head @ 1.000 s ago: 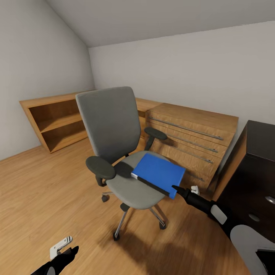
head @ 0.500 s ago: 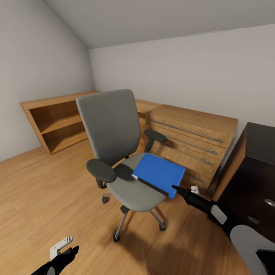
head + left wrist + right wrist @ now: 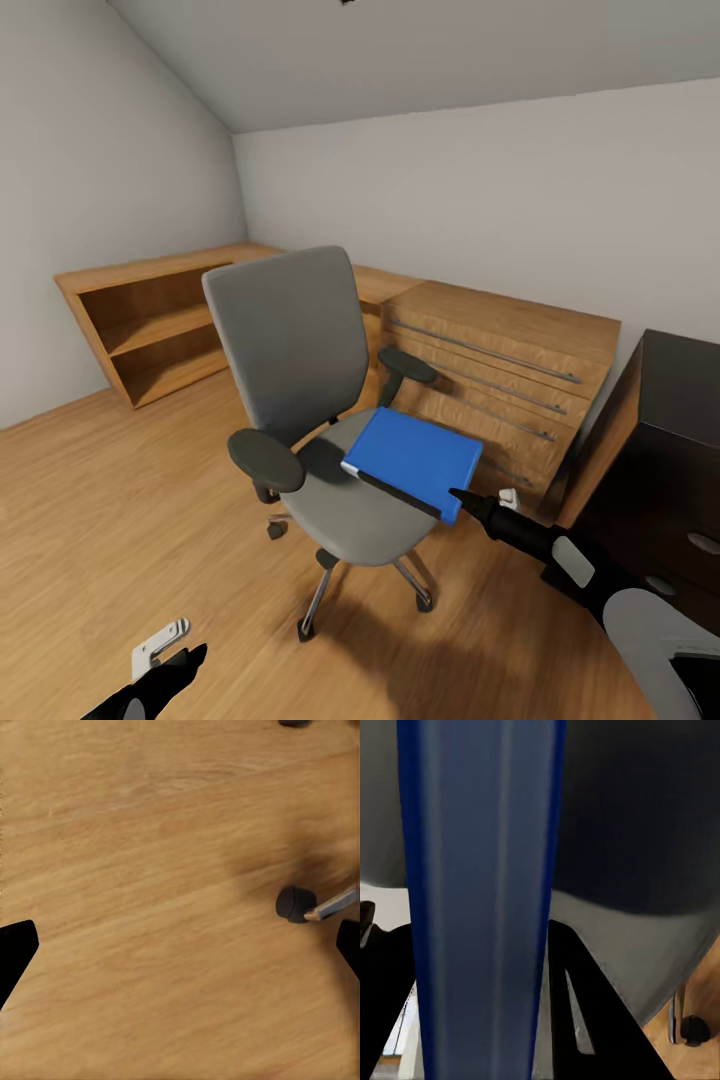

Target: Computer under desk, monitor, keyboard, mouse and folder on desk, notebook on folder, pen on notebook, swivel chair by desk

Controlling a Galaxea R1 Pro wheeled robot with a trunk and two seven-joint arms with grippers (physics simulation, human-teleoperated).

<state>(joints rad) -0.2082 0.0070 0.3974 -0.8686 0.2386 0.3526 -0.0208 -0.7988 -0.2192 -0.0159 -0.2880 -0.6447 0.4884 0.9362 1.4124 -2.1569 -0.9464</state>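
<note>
The right pincer [image 3: 462,495] is gripping the near edge of the flat blue folder [image 3: 415,460], its fingers clamped on it above the grey swivel chair's [image 3: 300,385] seat. The left pincer [image 3: 180,945] is hanging with fingers spread wide over the wooden plank floor [image 3: 135,870].

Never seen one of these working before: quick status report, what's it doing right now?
Right gripper clamped on blue folder, at its near corner. Folder over swivel chair seat. Left gripper open, low above floor. Nothing blocking.
</note>
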